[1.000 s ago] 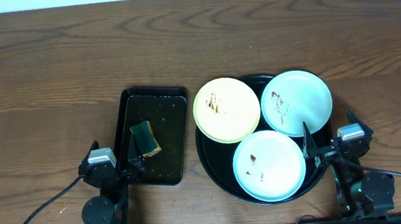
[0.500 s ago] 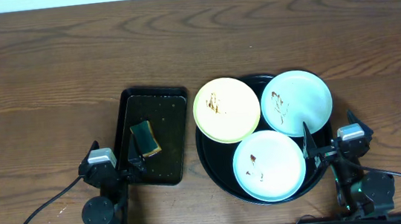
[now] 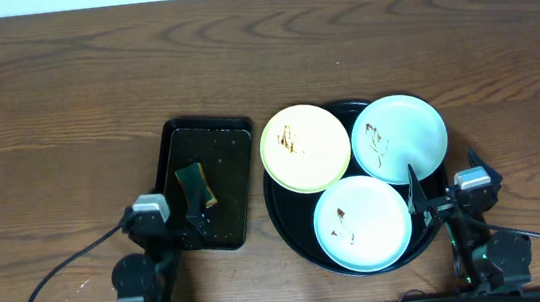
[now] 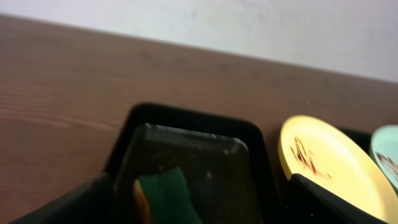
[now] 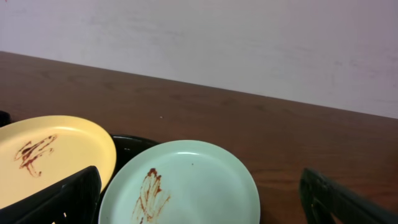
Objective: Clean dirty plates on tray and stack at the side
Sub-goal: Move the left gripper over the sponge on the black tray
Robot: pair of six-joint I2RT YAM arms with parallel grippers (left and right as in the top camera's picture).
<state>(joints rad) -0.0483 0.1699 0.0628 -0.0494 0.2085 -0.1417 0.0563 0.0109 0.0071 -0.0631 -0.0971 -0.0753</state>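
Observation:
Three plates lie in the round black tray (image 3: 285, 220): a pale yellow plate (image 3: 305, 147) with a brown smear, a mint plate (image 3: 399, 137) with a brown smear, and a light blue plate (image 3: 362, 224) with small brown spots. My left gripper (image 3: 191, 228) is open and empty at the near end of the rectangular tray. My right gripper (image 3: 425, 205) is open and empty at the round tray's near right rim. The right wrist view shows the mint plate (image 5: 186, 186) between the open fingers (image 5: 205, 210), with the yellow plate (image 5: 50, 155) to the left.
A small rectangular black tray (image 3: 222, 171) left of the round tray holds a green and yellow sponge (image 3: 195, 186). The left wrist view shows the sponge (image 4: 165, 196) between the open fingers (image 4: 199, 211), this tray (image 4: 186, 143) and the yellow plate (image 4: 329, 162). Bare wooden table (image 3: 65, 112) surrounds both trays.
My left arm has shifted to the right, toward the rectangular tray's near end. The right arm and the plates have not moved.

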